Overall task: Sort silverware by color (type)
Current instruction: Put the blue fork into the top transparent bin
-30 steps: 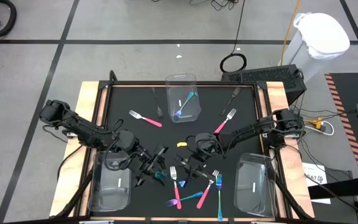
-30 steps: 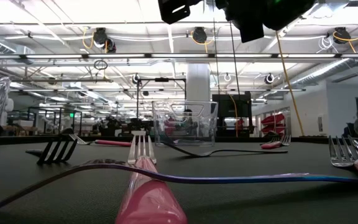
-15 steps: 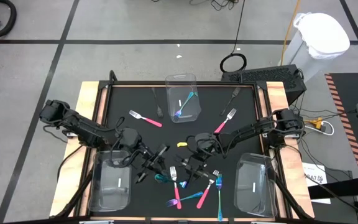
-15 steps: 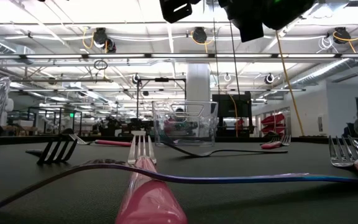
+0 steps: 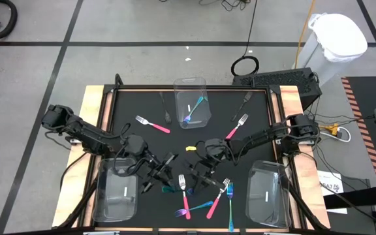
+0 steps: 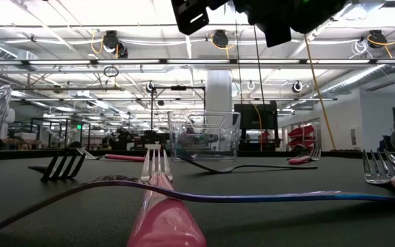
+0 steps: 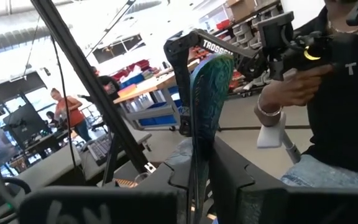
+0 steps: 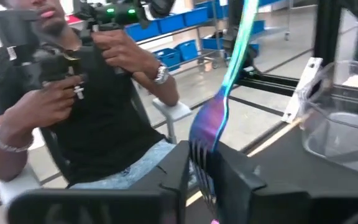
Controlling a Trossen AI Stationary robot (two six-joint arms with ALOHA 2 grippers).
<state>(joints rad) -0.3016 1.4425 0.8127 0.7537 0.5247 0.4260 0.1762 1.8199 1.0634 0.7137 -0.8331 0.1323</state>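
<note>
Toward the left of the black counter (image 5: 126, 101) a pink fork (image 5: 152, 124) lies alone, with a clear bin (image 5: 117, 193) at the near left corner below the left arm. The left tool (image 5: 164, 171) sits low over the counter near the middle, its fingers (image 7: 227, 163) pressed close on a teal-handled utensil (image 7: 205, 106) that stands up between them in the left wrist view. Just right of it a cluster of pink and teal forks (image 5: 204, 199) lies scattered near the front edge. At the back centre a second clear bin (image 5: 192, 104) holds a single teal and blue fork. The right tool (image 5: 200, 175) hovers beside the left one, over the cluster; its fingers (image 8: 178, 165) are narrowly parted around the prongs of an iridescent blue-purple fork (image 8: 219, 106) whose handle rises upward. Another pink fork (image 5: 235, 127) and a dark fork (image 5: 243, 101) lie toward the back right, and a third clear bin (image 5: 266, 192) stands at the near right corner. A person's hand (image 8: 126, 53) shows in the room beyond.
</note>
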